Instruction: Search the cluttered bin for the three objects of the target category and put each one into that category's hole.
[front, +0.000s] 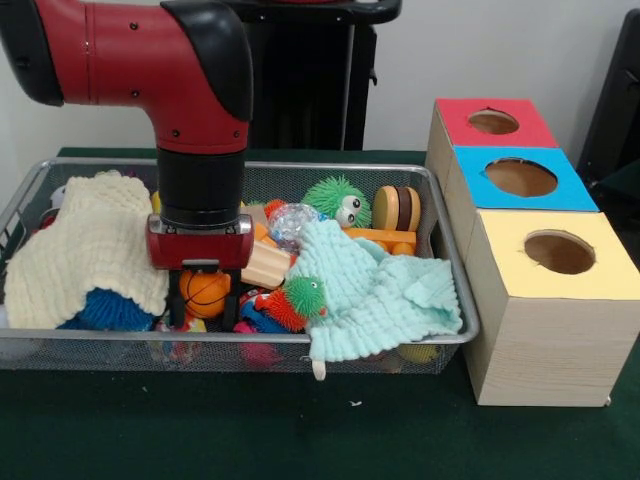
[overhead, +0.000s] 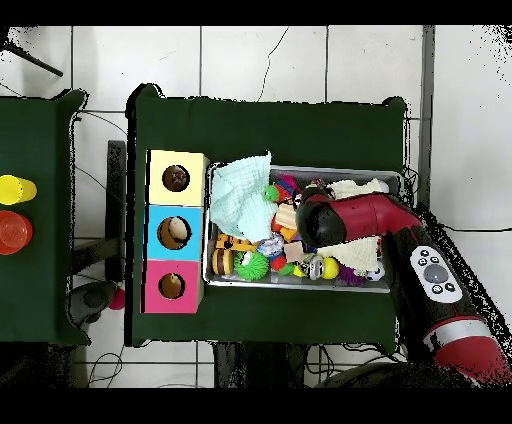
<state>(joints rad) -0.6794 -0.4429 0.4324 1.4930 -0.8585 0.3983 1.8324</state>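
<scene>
I have the hand (front: 205, 300) down inside the wire bin (front: 440, 200), its two fingers spread on either side of a small orange ball (front: 205, 290), though I cannot tell whether they press it. The three-hole box (front: 545, 290) stands well off to one side of the hand, on the tabletop (front: 300, 430).

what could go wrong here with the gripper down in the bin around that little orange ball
The orange ball sits between the gripper fingers, packed against a wooden block and a spiky red toy, so a neighbour might be caught or pushed too. The ball is round and may slip during the lift. The cream cloth lies close to the arm and might snag.
</scene>
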